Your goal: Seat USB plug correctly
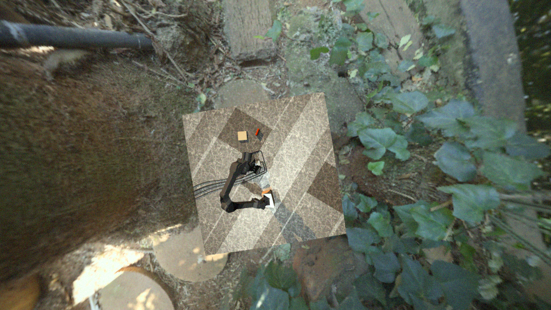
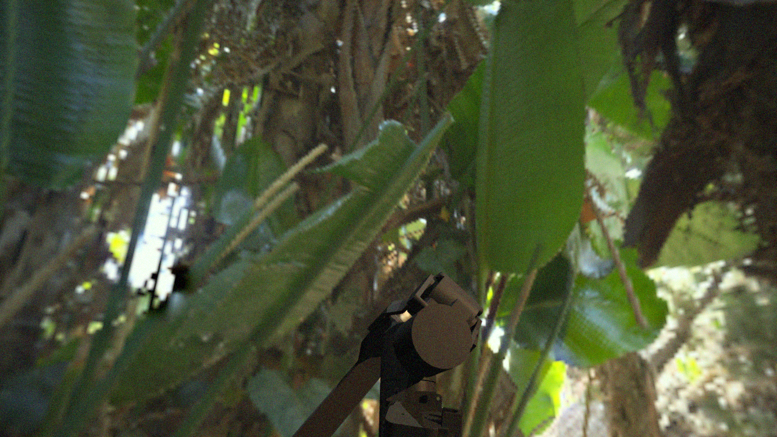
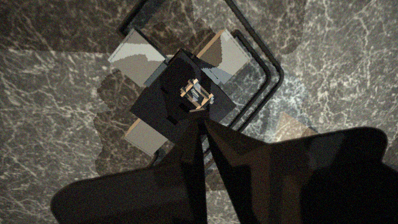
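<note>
The power cube (image 3: 152,101) is dark, with slots in its top, in the middle of the wrist view. My gripper (image 3: 201,127) (image 1: 257,168) is shut on the USB plug (image 3: 188,88), whose pale, hollow-looking end points down over the right half of the cube's top. A gap between plug and top cannot be judged, and the socket under it is hidden. Light grey plug blocks sit around the cube at the upper left (image 3: 129,66), upper right (image 3: 237,60) and lower left (image 3: 146,137). In the top view the arm mostly hides the cube.
Black cables (image 3: 258,51) (image 1: 209,183) loop around the cube and run to the table's left edge. A tan block (image 1: 242,135) and a small red-orange item (image 1: 257,132) stand beyond the cube. A white block (image 1: 270,199) with an orange side is by the arm's lower end.
</note>
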`<act>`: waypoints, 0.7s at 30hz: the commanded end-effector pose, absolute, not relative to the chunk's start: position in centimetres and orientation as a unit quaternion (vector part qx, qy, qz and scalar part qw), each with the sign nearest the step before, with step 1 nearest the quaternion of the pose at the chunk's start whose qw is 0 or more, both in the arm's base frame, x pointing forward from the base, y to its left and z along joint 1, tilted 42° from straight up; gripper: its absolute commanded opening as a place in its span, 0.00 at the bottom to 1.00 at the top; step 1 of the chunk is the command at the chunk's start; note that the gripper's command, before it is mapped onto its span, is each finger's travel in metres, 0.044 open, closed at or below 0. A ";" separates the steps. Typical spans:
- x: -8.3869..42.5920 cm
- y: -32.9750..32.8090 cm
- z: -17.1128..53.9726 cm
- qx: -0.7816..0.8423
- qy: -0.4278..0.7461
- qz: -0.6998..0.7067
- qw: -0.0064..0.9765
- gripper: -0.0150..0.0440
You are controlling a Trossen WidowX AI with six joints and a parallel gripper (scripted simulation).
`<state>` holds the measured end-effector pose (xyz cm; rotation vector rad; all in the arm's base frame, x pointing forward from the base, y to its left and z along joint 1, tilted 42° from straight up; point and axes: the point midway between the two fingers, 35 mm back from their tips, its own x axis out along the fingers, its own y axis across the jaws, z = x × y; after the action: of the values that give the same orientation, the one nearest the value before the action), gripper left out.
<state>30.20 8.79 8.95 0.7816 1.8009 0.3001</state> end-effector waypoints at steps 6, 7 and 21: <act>30.2 8.8 8.9 0.388 0.768 0.043 0.508 0.25; 30.2 8.8 8.9 0.394 0.769 0.032 0.502 0.25; 30.2 8.8 8.9 0.479 0.762 -0.108 0.422 0.25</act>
<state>30.20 8.79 8.95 1.1578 1.9044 -0.2092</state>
